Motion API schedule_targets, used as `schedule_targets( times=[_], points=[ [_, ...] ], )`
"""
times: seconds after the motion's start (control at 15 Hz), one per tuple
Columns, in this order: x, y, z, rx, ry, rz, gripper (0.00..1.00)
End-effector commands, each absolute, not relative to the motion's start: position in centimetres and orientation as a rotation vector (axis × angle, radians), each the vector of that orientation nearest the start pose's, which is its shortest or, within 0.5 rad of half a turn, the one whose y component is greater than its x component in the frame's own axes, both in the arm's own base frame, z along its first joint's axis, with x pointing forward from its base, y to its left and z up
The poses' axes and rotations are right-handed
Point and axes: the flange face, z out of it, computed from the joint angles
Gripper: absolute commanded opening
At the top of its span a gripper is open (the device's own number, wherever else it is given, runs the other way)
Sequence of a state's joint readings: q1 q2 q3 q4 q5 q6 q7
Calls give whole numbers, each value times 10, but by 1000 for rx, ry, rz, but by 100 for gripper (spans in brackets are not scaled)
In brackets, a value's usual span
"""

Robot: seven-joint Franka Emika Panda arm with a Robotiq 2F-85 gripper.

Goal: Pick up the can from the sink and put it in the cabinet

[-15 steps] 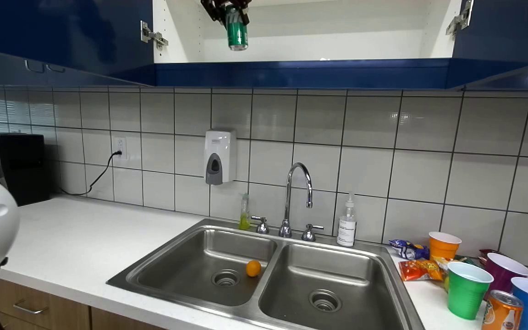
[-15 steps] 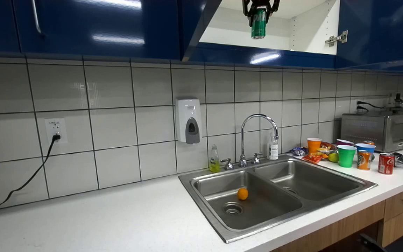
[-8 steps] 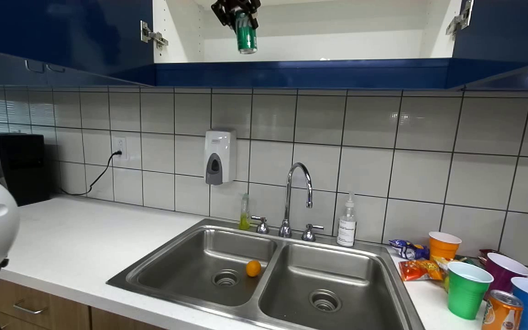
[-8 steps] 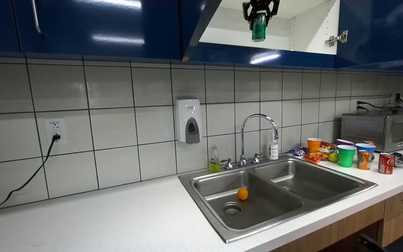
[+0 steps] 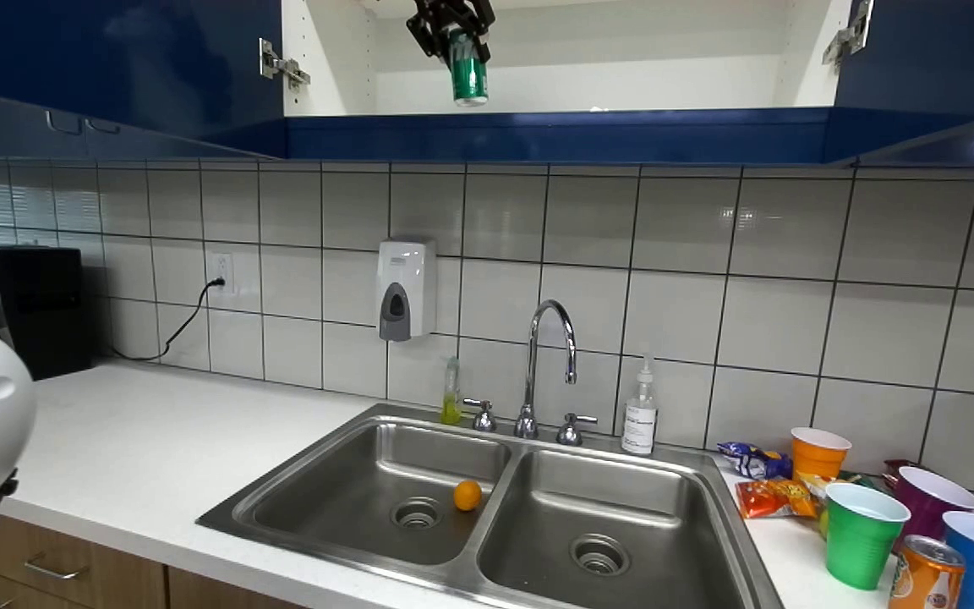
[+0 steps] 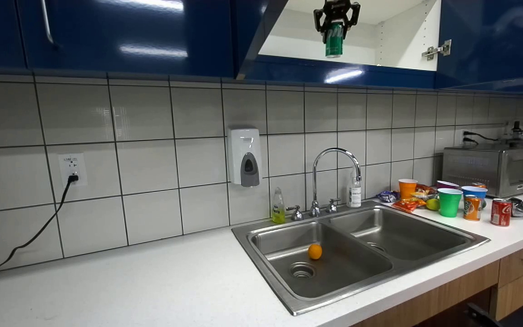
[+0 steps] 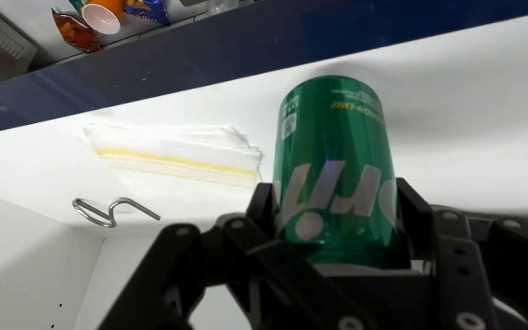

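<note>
My gripper [image 5: 465, 52] is shut on the green can [image 5: 469, 80], its fingers on both sides of it. The can hangs nearly upright, bottom end down, in front of or inside the open cabinet [image 5: 555, 135]. In an exterior view the can [image 6: 334, 45] and gripper [image 6: 334, 35] show before the cabinet's white interior. In the wrist view the gripper [image 7: 335, 195] holds the can [image 7: 335, 128] over the white shelf [image 7: 227, 107], close behind the blue front edge. I cannot tell whether its bottom touches the shelf. The steel sink [image 5: 326, 499] is below.
White papers with a yellow stripe [image 7: 177, 160] and a bent metal hook [image 7: 108, 213] lie on the shelf. Open blue doors [image 5: 115, 68] flank the opening. An orange ball [image 5: 467, 496] is in the sink. Cups, including a green cup [image 5: 863, 533], stand on the counter.
The gripper and can have moved lower in both exterior views. In an exterior view they have also shifted right along the cabinet opening. The can stays held.
</note>
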State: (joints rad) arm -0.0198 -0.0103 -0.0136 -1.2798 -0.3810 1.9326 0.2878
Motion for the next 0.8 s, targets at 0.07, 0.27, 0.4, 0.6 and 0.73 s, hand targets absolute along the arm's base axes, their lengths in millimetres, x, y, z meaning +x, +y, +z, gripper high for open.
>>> schedule_targets(
  times=[0.07, 0.27, 0.4, 0.6, 0.73],
  points=[
    [570, -50, 827, -3188, 477, -1246, 40],
    [580, -53, 826, -3191, 482, -1244, 40],
    [587, -55, 826, -3189, 487, -1250, 40],
    [596, -56, 826, -3182, 493, -1267, 40],
    [603, -56, 824, -3172, 492, -1265, 40]
  ],
)
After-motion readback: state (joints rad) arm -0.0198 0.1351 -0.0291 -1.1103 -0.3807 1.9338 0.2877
